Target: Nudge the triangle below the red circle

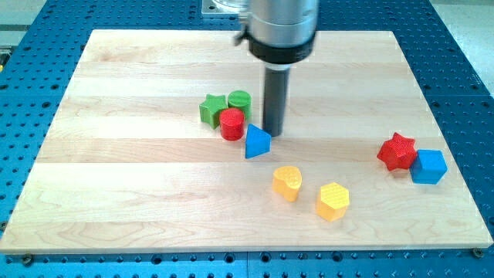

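arm housing point(282, 27): cut off by the view's top, straight above my tip point(274, 133).
green circle point(239, 100): lower part hidden behind the red circle point(231, 123), left of my tip.
table top point(154, 193): bottom corners close to the view's side edges.

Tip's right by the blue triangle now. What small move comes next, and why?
Probably a short push toward the view's lower left. My tip sits just above and right of the blue triangle, about touching it, and the triangle lies right of and slightly below the red circle. Pushing that way should slide it under the circle; go gently, since they sit close together.
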Robot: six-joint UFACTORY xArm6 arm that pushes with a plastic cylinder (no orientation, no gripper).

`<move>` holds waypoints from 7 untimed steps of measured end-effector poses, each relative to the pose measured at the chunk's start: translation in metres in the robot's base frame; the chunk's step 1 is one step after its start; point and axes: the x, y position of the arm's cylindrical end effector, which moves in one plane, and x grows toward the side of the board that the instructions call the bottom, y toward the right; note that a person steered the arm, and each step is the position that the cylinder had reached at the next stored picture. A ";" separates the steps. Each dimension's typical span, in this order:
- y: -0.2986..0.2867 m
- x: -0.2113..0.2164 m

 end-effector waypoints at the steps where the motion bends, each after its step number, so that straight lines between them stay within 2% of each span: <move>1: 0.025 -0.013; 5: 0.098 -0.025; 7: 0.080 -0.025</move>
